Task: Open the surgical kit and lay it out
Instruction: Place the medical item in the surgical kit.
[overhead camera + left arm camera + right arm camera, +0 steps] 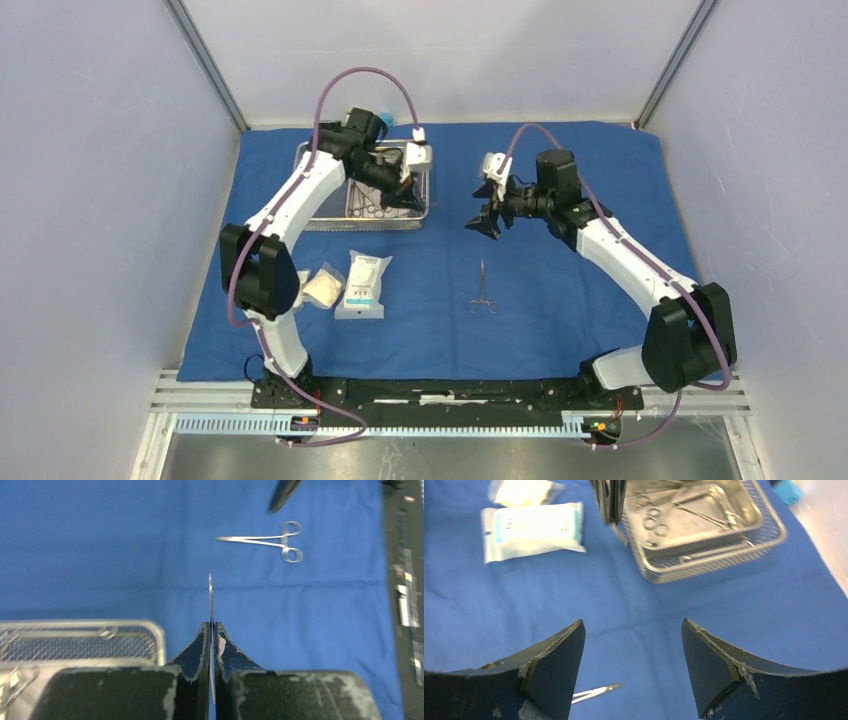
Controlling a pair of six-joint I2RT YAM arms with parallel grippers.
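Two pincers over the counter, one busy and one free

Left pincer (211, 626) is clamping tight on a slim steel instrument (210, 595) right by the near corner of the wire-mesh basket (320, 218), which is sitting far-left on the blue cloth (560, 320) with the steel pan (709, 507) inside it. The left arm is reaching over the basket and hiding part of it. Right pincer (633, 622) is hovering wide open, holding nothing, with a second instrument (483, 290) lying flat on the cloth nearby. White packets (362, 285) are lying by the left arm, and a blue block (385, 122) is sitting behind the basket.
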